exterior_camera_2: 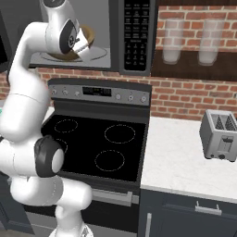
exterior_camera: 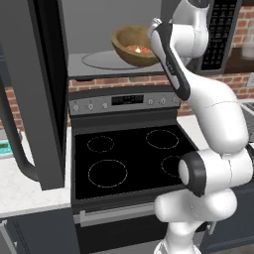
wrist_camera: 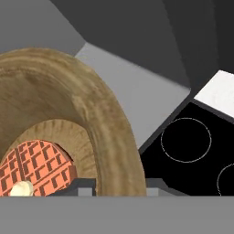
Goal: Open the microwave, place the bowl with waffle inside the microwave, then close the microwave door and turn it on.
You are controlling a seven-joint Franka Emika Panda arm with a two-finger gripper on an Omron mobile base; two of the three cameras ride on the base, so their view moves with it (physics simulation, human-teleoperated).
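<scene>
Door: we find the microwave door [exterior_camera: 42,94] swung fully open at left, clearing access | Load: the bowl [exterior_camera: 135,45] with the waffle [exterior_camera: 139,49] sits over the turntable's middle inside the microwave [exterior_camera_2: 115,37] | Gripper [wrist_camera: 114,185]: fingers pinch the bowl rim, steadying placement.

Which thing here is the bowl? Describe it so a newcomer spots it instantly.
Find the black stove; above it hangs the open microwave. Just over its light grey floor sits the bowl: round, brown, wooden-looking, holding a reddish waffle, with the robot's fingers at its rim.
</scene>
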